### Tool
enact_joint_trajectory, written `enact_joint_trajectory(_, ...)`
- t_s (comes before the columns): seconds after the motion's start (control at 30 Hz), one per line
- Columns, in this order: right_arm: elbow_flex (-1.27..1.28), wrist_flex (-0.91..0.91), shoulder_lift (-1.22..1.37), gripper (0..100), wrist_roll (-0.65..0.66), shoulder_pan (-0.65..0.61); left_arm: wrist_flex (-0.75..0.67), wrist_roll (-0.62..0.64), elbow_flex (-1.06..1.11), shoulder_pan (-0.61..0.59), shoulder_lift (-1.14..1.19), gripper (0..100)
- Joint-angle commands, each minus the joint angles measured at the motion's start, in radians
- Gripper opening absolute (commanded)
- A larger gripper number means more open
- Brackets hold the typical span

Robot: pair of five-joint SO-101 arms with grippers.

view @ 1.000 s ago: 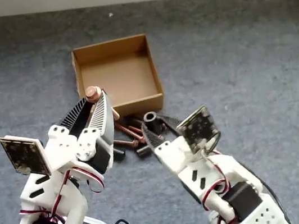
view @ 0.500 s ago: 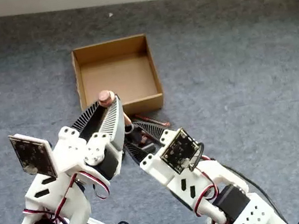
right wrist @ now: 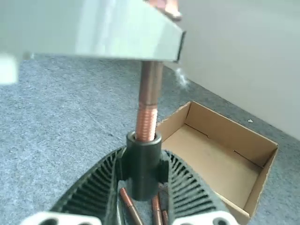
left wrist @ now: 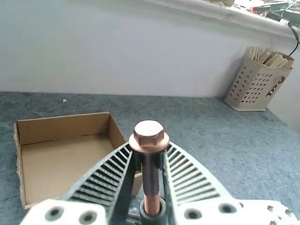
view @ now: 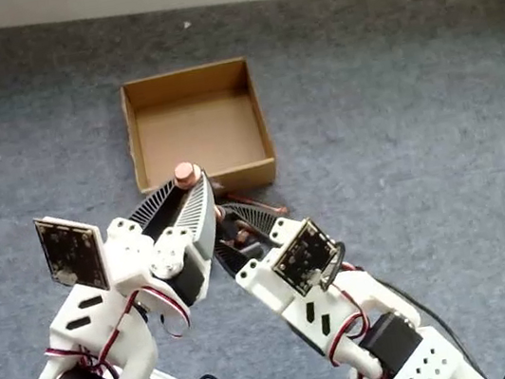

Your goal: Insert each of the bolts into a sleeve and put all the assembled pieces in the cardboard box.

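My left gripper [view: 186, 183] [left wrist: 147, 161] is shut on a copper bolt [left wrist: 149, 164] held upright, hex head [view: 185, 173] on top. My right gripper [right wrist: 140, 171] [view: 231, 233] is shut on a black sleeve [right wrist: 142, 164] right below it. The bolt's threaded tip [right wrist: 145, 123] enters the sleeve's mouth, and the sleeve's rim [left wrist: 153, 216] rings the shank. The open cardboard box [view: 196, 126] [left wrist: 61, 157] [right wrist: 220, 157] lies just beyond both grippers, with nothing in it. Loose copper bolts [right wrist: 129, 210] [view: 257, 204] lie on the carpet beneath the grippers.
Grey carpet [view: 412, 106] covers the table, with free room right of the box and on the far left. A beige perforated holder [left wrist: 258, 77] with sticks stands against the back wall.
The right gripper with the sleeve swung left under the left gripper. The left gripper shifted right and a little down, and the bolt's tip now sits in the sleeve.
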Motion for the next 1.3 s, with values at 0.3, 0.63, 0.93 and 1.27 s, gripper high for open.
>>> enact_joint_trajectory(0.3,-0.025,-0.03,-0.019,0.5,0.005,0.061,0.005,-0.112,0.045,0.019,-0.007,1)
enact_joint_trajectory(0.63,-0.027,-0.025,-0.019,0.5,0.005,0.068,0.318,-0.149,-0.041,0.048,-0.007,26)
enact_joint_trajectory(0.93,-0.027,0.101,-0.013,0.5,0.005,0.137,0.453,-0.287,-0.124,-0.171,-0.018,26)
enact_joint_trajectory(1.27,-0.044,0.254,-0.005,0.5,0.005,0.239,0.45,-0.374,0.206,-0.559,-0.291,4)
